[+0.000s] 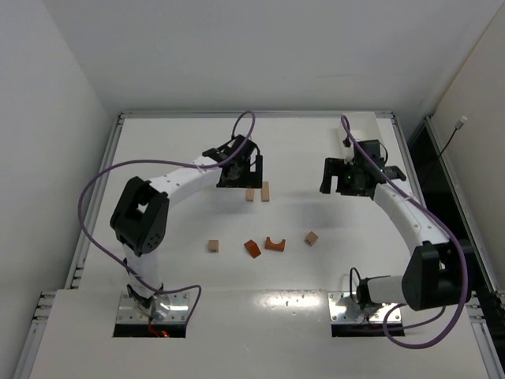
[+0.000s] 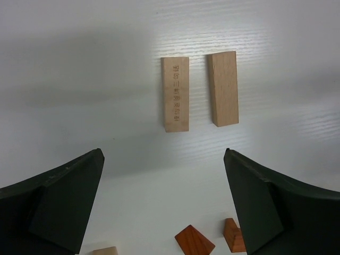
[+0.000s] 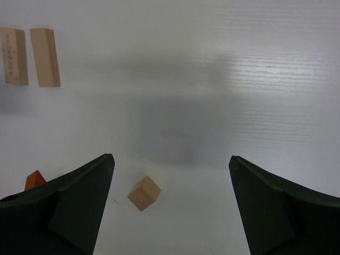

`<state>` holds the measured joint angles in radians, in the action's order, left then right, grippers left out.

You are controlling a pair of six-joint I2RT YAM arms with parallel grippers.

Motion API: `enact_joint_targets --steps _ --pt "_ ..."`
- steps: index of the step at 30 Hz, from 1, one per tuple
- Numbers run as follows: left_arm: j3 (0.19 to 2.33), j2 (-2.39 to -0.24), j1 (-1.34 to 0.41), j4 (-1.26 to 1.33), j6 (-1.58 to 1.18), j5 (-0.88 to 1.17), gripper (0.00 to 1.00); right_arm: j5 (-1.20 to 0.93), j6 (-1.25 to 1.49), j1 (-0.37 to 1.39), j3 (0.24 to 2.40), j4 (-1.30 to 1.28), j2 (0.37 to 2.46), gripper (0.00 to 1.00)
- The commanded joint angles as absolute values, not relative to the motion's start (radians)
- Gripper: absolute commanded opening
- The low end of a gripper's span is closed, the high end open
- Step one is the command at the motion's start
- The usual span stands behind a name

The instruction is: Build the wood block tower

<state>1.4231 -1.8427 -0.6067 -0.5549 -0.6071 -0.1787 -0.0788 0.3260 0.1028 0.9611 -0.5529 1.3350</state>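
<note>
Two pale tan bars [image 2: 176, 101] [image 2: 223, 88] lie side by side on the white table, a small gap between them; in the top view they sit at mid-table [image 1: 250, 194] [image 1: 266, 191]. My left gripper [image 2: 163, 154] hovers just by them, open and empty [image 1: 241, 180]. Nearer the arms lie a tan cube [image 1: 213, 246], an orange wedge [image 1: 252, 249], an orange arch [image 1: 274, 244] and a second tan cube [image 1: 312, 238]. My right gripper [image 3: 171, 158] is open and empty above the table, with that second cube [image 3: 144, 193] below it near its left finger [image 1: 341, 185].
The white table [image 1: 181, 260] has raised rails along its left, far and right edges. Purple cables loop from both arms. The two arm bases sit in cut-outs at the near edge.
</note>
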Motion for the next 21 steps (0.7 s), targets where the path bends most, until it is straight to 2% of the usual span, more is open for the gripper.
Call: enact_joint_targets --steps 1,3,5,21 --pt "1.474 -1.900 -0.603 -0.537 -0.627 -0.150 0.95 -0.081 0.342 0.107 1.028 -0.509 1.338 0.86" --pt "1.531 -1.957 -0.603 -0.548 -0.638 -0.138 0.95 -0.081 0.342 0.107 1.028 -0.509 1.338 0.86" --pt "1.568 -1.991 -0.612 -0.557 -0.638 -0.138 1.00 -0.072 0.342 0.107 1.017 -0.518 1.315 0.86" --pt "1.677 -2.125 -0.673 -0.548 -0.638 -0.104 1.00 -0.072 0.342 0.089 0.971 -0.537 1.275 0.86"
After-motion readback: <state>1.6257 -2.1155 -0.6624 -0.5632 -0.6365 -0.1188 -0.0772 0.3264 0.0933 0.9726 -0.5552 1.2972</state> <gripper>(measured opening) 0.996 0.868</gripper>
